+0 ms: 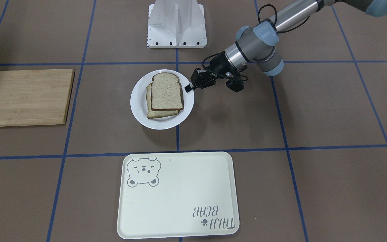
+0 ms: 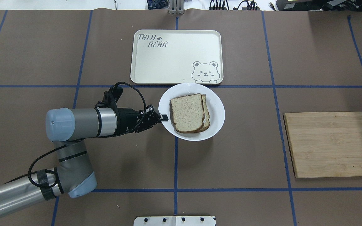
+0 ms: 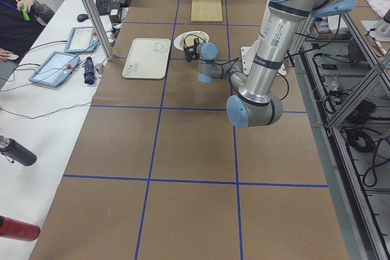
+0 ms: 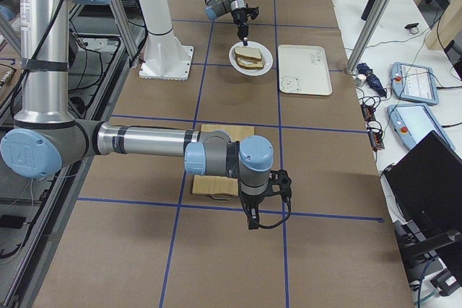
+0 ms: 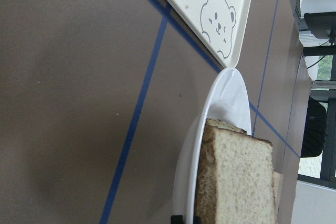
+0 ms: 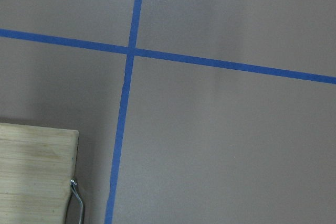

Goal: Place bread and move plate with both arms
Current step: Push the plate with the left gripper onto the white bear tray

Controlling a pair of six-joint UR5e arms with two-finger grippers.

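We judge the bread (image 2: 187, 113) already set on the plate (image 2: 216, 108), which waits on the tabletop (image 2: 231, 157) beside the tray (image 2: 174, 62); our left gripper (image 2: 164, 117) pinches its rim narrowly, and the right gripper (image 4: 253, 221) is empty.

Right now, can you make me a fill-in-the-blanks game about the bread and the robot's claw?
1. On the white plate lie ____ slices of bread, stacked.
2. The claw at the plate's rim belongs to the robot's ____ arm.
3. The drawing on the cream tray shows a ____.
4. The cutting board lies on the robot's ____ side.

Missing words: two; left; bear; right.
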